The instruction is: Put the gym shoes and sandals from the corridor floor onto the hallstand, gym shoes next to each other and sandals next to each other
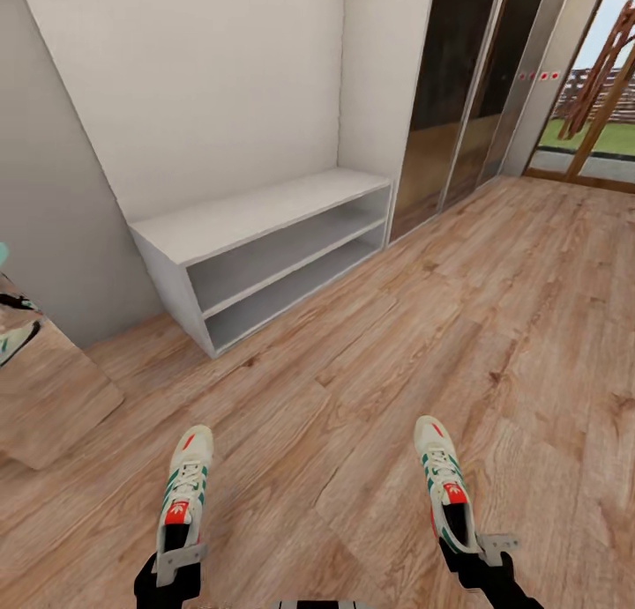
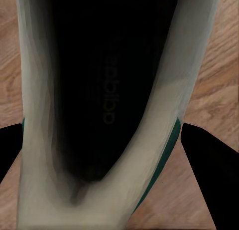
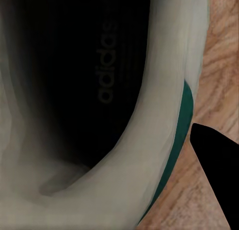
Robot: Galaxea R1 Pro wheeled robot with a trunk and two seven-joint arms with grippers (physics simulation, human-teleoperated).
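Note:
Two cream-white gym shoes with teal stripes and red tongues show low in the head view, toes pointing away from me. My left gripper (image 1: 179,563) is shut on the heel of the left gym shoe (image 1: 186,486). My right gripper (image 1: 481,549) is shut on the heel of the right gym shoe (image 1: 444,481). In the left wrist view the shoe's dark opening (image 2: 104,90) sits between black fingers (image 2: 209,175). The right wrist view looks into the other shoe (image 3: 99,90), with one finger (image 3: 216,170) beside it. The light-grey hallstand (image 1: 256,212) stands ahead against the wall with bare shelves. The two sandals are out of view.
Wood-plank corridor floor (image 1: 353,389) stretches between me and the hallstand. A glass-fronted wardrobe (image 1: 459,98) stands right of the hallstand, with a glazed door (image 1: 591,115) to the outside beyond it. A leaning mirror (image 1: 44,389) stands at the left.

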